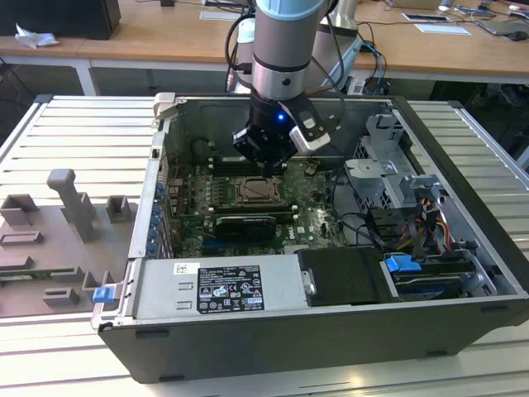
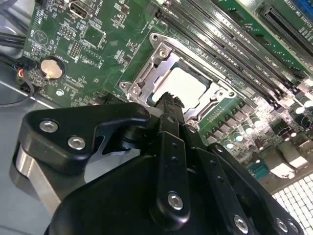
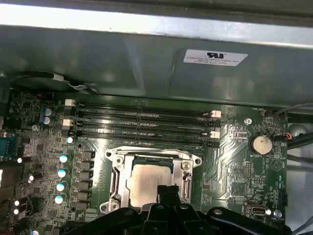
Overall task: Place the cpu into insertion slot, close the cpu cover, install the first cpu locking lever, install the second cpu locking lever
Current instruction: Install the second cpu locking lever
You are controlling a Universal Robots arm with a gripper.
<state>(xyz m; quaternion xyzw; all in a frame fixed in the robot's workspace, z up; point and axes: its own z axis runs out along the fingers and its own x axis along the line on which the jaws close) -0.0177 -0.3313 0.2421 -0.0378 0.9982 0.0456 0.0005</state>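
Observation:
The cpu [image 3: 146, 182] [image 2: 185, 84] lies flat in the insertion slot [image 2: 128, 88], its pale silver top facing up. Around it, the silver cpu cover [image 3: 119, 172] [image 2: 157, 53] lies down flat, framing the chip. My gripper [image 3: 167, 188] [image 2: 169, 100] hangs just above the chip's edge, black fingertips together with nothing between them. In the exterior view the gripper [image 1: 267, 170] stands inside the open computer case, over the slot [image 1: 254, 192]. I cannot make out how the locking levers sit.
Long black memory slots [image 3: 142, 122] run beside the socket, under the case wall [image 3: 146, 58]. A coin battery [image 3: 260, 144] sits on the board. A black card [image 1: 244, 225], the power supply [image 1: 219, 285] and a drive cage [image 1: 388, 174] surround the board. Grey fixtures [image 1: 66, 215] stand outside.

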